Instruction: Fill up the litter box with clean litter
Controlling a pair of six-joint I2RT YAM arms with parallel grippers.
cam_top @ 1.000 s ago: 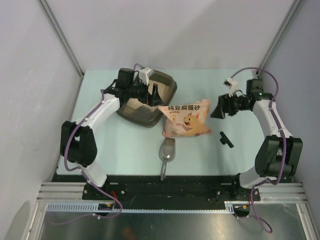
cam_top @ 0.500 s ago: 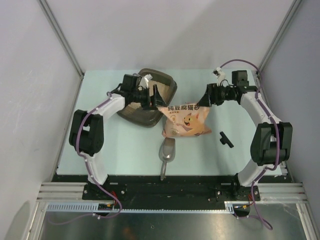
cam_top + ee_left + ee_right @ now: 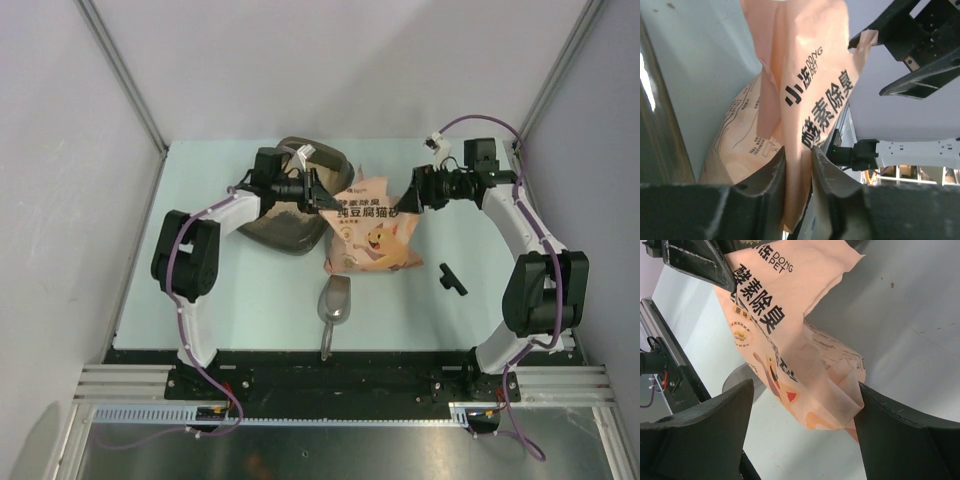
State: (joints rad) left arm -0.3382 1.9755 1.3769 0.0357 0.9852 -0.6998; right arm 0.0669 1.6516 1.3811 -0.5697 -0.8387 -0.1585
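Note:
The litter box, a dark shallow tray, sits at the back left, partly under my left arm. The salmon-pink cat bag leans beside it with its top edge raised. My left gripper is shut on the bag's top left corner; in the left wrist view the bag is pinched flat in that gripper. My right gripper stands open around the top right corner. In the right wrist view the bag touches only one finger of the wide-open gripper. The clean litter is hidden.
A grey metal scoop lies in front of the bag, handle toward the near edge. A small black piece lies on the table to the right. Grey walls and slanted posts close in the back and sides.
Both grippers came in to the bag's top corners. The left gripper then closed on its corner, and the bag's top edge rose off the table.

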